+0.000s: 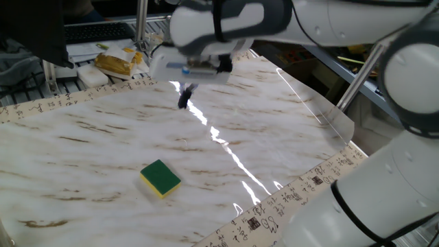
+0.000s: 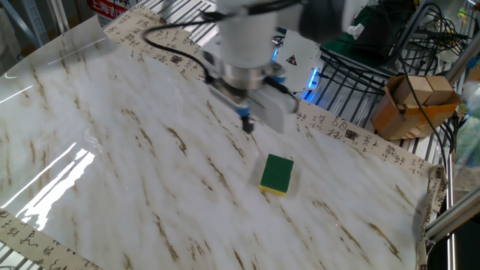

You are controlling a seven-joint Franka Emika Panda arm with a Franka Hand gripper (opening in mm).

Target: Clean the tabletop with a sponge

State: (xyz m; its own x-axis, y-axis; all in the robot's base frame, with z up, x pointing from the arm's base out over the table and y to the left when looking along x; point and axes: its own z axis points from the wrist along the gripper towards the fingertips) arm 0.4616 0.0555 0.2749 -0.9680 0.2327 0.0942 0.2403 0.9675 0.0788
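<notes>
The sponge (image 1: 160, 178), dark green on top with a yellow foam layer, lies flat on the white marble-look tabletop (image 1: 274, 130) near its front left. It also shows in the other fixed view (image 2: 277, 174) on the tabletop (image 2: 112, 172). My gripper (image 1: 184, 100) hangs well above the tabletop, behind and to the right of the sponge and well apart from it. Its dark fingers look pressed together and hold nothing. In the other fixed view the gripper (image 2: 247, 125) is a short way up and left of the sponge. The arm is blurred by motion.
A yellowish bag (image 1: 116, 63) and a keyboard (image 1: 96, 32) lie on the rack behind the beige border (image 1: 75, 98). The robot base (image 2: 300, 56) stands at the table's edge. A cardboard box (image 2: 416, 101) sits on a wire rack beside the table.
</notes>
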